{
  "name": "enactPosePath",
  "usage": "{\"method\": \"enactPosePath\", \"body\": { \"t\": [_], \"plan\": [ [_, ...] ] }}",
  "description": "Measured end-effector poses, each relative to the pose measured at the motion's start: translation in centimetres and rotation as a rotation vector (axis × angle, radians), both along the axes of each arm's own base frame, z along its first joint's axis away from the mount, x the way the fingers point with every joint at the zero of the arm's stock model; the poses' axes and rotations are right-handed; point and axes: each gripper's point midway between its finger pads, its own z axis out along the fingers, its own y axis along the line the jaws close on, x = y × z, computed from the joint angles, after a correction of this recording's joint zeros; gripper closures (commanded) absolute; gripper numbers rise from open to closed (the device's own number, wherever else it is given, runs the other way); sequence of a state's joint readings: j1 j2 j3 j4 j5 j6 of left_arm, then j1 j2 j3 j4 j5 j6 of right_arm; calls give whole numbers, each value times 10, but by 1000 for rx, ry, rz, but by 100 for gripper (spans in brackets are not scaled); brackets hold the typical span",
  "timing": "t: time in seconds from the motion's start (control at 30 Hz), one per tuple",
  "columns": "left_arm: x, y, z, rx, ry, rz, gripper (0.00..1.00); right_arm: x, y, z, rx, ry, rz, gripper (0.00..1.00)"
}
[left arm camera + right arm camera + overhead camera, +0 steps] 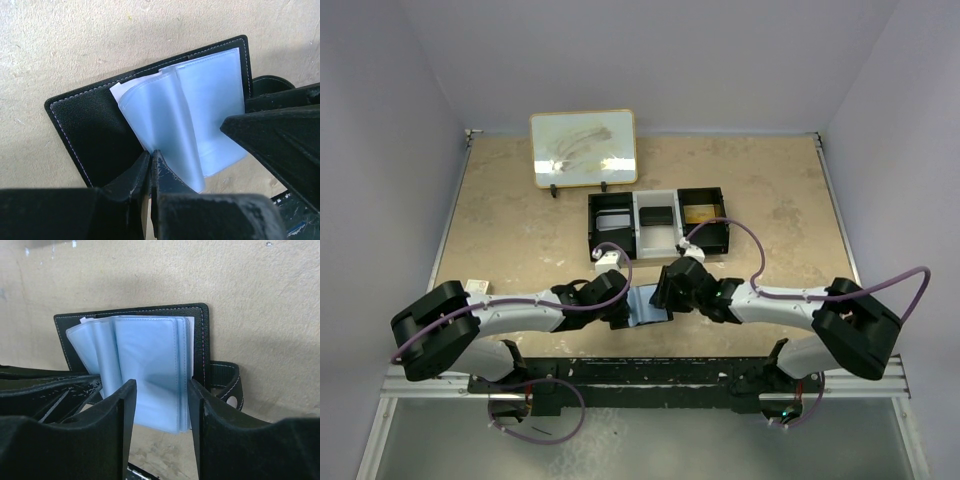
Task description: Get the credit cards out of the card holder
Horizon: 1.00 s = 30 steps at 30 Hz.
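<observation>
The card holder (648,304) lies open on the table between my two grippers. Its black cover (95,135) is spread flat and its shiny blue-grey sleeves (210,100) fan out. My left gripper (151,161) is shut on the lower edge of one sleeve (165,125), which stands curled up. A white corner (116,91) shows behind that sleeve. My right gripper (161,390) is open, its fingers on either side of the stacked sleeves (150,360). The closure tab with its white snap dot (231,401) lies just right of the right finger.
A black-and-white three-compartment tray (658,200) stands just behind the grippers. A framed white board (584,148) leans at the back left. A small white tag (477,286) lies by the left arm. Purple walls close in the table.
</observation>
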State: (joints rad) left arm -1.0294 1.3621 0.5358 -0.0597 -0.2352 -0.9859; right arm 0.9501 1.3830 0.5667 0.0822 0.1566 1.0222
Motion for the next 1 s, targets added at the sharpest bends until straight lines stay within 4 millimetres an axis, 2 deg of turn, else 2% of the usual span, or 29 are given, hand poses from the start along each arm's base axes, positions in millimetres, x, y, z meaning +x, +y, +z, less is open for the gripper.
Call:
{"method": "enactPosePath", "body": {
  "t": [0.13,0.23,0.37,0.4,0.5,0.63,0.77,0.9,1.0],
  "plan": [
    [0,1,0,3,-2,0,100,-2,8,2,72,7,14,62],
    [0,1,0,4,-2,0,100,-6,15,4,135,7,35,63],
    [0,1,-1,5,-2,-1,100,-7,20,15,208,-4,50,66],
    [0,1,-1,5,-2,-1,100,-6,22,18,221,-9,55,69],
    [0,1,-1,5,-2,-1,100,-5,23,21,232,-14,57,91],
    [0,1,-1,7,-3,-3,100,-5,23,16,222,-3,56,100],
    [0,1,-1,9,-5,-5,100,-6,25,14,230,7,66,100],
    [0,1,-1,10,-5,-6,100,-6,35,28,310,-9,105,99],
    [0,1,0,12,-4,-6,100,-6,35,32,369,-9,126,97]
  ]
}}
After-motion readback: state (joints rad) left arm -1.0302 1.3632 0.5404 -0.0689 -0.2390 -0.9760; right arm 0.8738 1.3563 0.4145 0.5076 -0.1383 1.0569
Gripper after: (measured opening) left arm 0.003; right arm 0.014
